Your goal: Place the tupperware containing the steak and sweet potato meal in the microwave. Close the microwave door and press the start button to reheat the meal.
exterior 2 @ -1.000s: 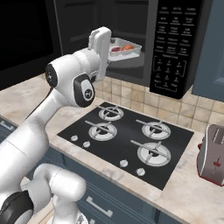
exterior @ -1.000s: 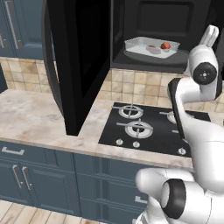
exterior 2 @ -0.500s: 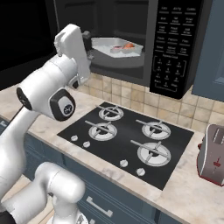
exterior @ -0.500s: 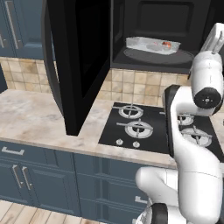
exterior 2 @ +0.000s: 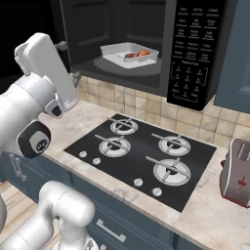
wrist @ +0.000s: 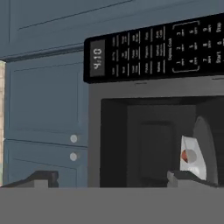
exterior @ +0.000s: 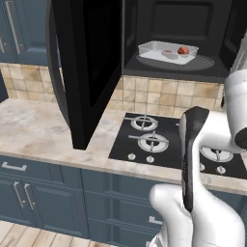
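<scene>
Two steps left: shutting the microwave door and pressing start, as I judge it; the loading looks done.
Tupperware: sits on the round grey turntable inside the microwave, toward the cavity's 12 o'clock in the left base view.
Meal: sweet potato at the tray's 3 o'clock end, steak just beside it toward 9 o'clock; both lie inside the rim.
Jaws: spread wide and empty, the two tips well apart at 6 o'clock of the hand view, clear of the tray.
Door: swung fully out, standing edge-on at 9 o'clock of the cavity, over the desk.
Risk, door: the arm sits right of the door in the left base view, in front of the hob; a sweep from the wrong side could push the panel further open rather than shut, or catch the arm in its path.
Risk, latch: a weak or glancing push may leave the door ajar, and start would then likely do nothing.
Risk, keypad: the control panel at 3 o'clock of the cavity carries many small keys set close; wide jaws could hit a neighbour or two at once.
Risk, tray: reaching back into the cavity could nudge it off the turntable.
</scene>
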